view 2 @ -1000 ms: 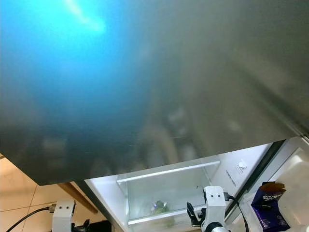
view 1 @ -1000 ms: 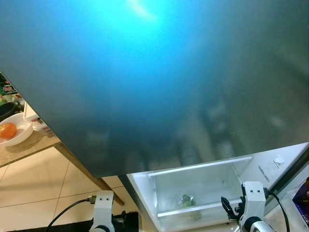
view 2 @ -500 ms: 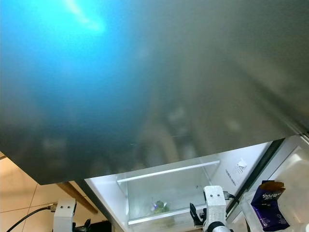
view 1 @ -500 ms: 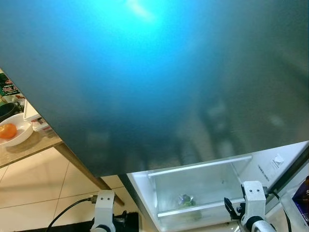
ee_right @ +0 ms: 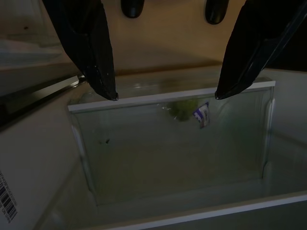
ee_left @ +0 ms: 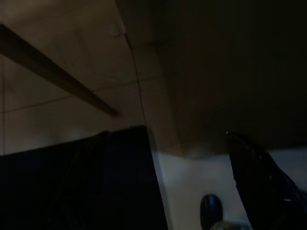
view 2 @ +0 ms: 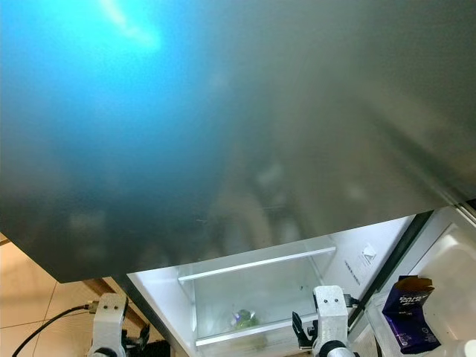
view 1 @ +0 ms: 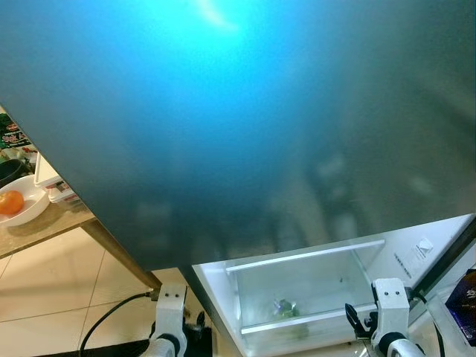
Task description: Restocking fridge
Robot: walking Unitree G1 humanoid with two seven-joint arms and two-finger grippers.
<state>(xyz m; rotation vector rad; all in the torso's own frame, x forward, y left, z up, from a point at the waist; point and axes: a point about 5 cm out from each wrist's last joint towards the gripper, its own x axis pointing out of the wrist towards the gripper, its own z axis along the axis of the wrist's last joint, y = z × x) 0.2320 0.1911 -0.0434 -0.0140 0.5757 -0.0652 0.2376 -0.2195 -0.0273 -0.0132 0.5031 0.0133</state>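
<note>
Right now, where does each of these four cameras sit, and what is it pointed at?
Left eye view: on the head, facing the fridge door and the clear shelf inside; both wrists show below.
Right eye view: beside it, same scene, plus a purple packet.
Left wrist view: on the left arm, dim, looking at the tiled floor.
Right wrist view: looks along the open right gripper at that same shelf.

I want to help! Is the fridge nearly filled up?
Not nearly. Done: the dark fridge door is open, and the clear shelf inside holds one small green packet. In hand: nothing; the right gripper hangs open at that shelf. Left: the orange fruit sits on the table.
</note>
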